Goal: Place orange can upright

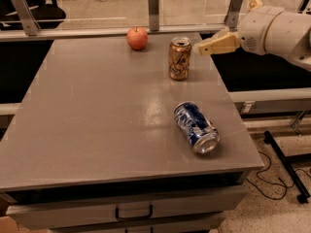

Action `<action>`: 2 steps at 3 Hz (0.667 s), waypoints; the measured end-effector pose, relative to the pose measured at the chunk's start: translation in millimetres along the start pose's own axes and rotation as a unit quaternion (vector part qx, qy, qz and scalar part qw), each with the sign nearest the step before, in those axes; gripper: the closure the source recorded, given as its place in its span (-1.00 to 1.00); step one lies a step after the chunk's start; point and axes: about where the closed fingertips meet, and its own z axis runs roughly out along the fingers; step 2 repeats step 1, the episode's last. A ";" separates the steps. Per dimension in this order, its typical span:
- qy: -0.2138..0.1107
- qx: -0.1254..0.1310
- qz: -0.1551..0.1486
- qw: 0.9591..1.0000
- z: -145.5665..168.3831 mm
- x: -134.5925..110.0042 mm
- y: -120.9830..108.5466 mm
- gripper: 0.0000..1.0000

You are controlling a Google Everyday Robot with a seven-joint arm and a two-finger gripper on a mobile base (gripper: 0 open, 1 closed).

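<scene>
Camera view looks down on a grey surface point(97, 130) with a drawer and dark handle point(133, 211) under its near edge. Along the far edge runs a low glass barrier held by metal posts point(153, 8), and beyond it, at the upper left, part of a black office chair point(43, 8) shows. To the right of the surface lies a speckled floor with dark cables point(272, 178). The orange can point(180, 58) stands upright near the far right part of the surface, silver top up, with nothing touching it. A red apple point(137, 38) sits to its left, close to the far edge, and a blue and white can point(197, 127) lies on its side nearer the front right corner, its end turned toward that corner. The white arm point(282, 30) reaches in from the right edge, held level above the far right corner. Its pincer point(227, 25) hangs to the right of the orange can, higher than the can's top, spread and holding nothing. One tan finger point(216, 43) points left, its tip higher than the can's rim and apart from it. The other finger point(254, 2) is mostly hidden behind the wrist, only its tip showing. The arm's upper part is cut off by the right edge.
</scene>
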 end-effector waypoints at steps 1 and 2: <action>-0.004 -0.003 -0.002 1.000 2.4 -4.0 3.4 -1.00; -0.004 -0.003 -0.002 1.000 2.4 -4.0 3.4 -1.00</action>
